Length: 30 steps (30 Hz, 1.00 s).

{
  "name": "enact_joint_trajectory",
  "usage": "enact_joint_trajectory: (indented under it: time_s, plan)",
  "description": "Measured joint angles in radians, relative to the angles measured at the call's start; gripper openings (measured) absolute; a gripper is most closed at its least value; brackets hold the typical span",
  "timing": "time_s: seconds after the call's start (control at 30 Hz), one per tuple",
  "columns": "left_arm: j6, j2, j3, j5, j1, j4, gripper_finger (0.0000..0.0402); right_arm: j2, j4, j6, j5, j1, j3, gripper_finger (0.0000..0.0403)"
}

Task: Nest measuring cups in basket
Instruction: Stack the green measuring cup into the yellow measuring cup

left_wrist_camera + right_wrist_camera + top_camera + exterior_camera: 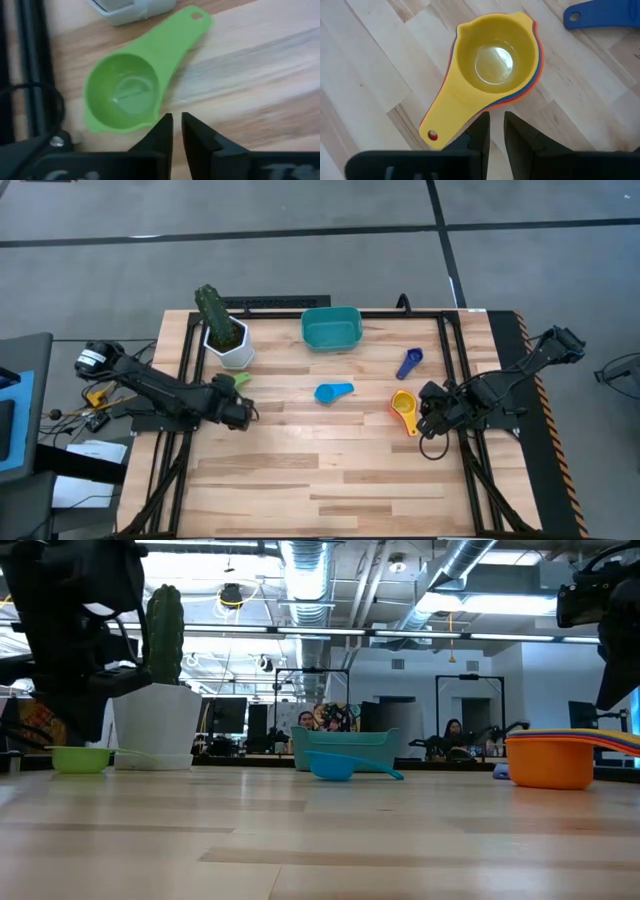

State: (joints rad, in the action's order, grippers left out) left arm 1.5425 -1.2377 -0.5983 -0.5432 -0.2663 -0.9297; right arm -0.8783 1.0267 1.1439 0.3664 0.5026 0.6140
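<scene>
Opening left gripper (pixel 177 125) near green cup (pixel 125 95) rim; fingers narrow, nothing between them yet. Seat over the wall before lifting toward basket (pixel 331 328).

Both arms are dark, near black, built of chunky jointed links. The left arm (pixel 160 388) carries a pale round cap with dark markings at its outer end, with orange and yellow bits and thin black cables trailing just beside it. The right arm (pixel 510 380) is all black, a black cable looping below its wrist. Each claw, the left claw (pixel 176 131) and the right claw (pixel 496 131), has two flat, matte black, wedge-shaped fingers on a black crossbar. A silver screw (pixel 56 142) shows on the left wrist housing.
</scene>
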Motion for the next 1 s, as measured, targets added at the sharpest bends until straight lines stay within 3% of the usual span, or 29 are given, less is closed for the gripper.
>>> enact_joint_trajectory:
  time_s: [0.27, 0.37, 0.5, 0.77, 1.0]
  plan:
    - [-0.117, 0.0, 0.0, 0.024, 0.079, -0.003, 0.0137, 0.0, -0.02, 0.008, 0.0, 0.016, 0.0, 0.0082]
    - [-0.172, 0.0, 0.001, 0.024, 0.108, -0.003, 0.0156, 0.0, -0.021, 0.019, 0.0, 0.028, 0.0, 0.0082]
    - [-0.232, 0.0, 0.001, 0.025, 0.14, 0.004, 0.0145, 0.0, -0.02, 0.034, 0.0, 0.044, 0.0, 0.0082]
    - [-0.287, -0.001, 0.002, 0.061, 0.16, 0.013, 0.0075, 0.0, -0.02, 0.056, 0.004, 0.068, 0.0, 0.0082]
    - [-0.32, -0.002, 0.064, 0.086, 0.16, 0.074, 0.0071, 0.0, -0.02, 0.056, 0.005, 0.069, 0.0, 0.0082]
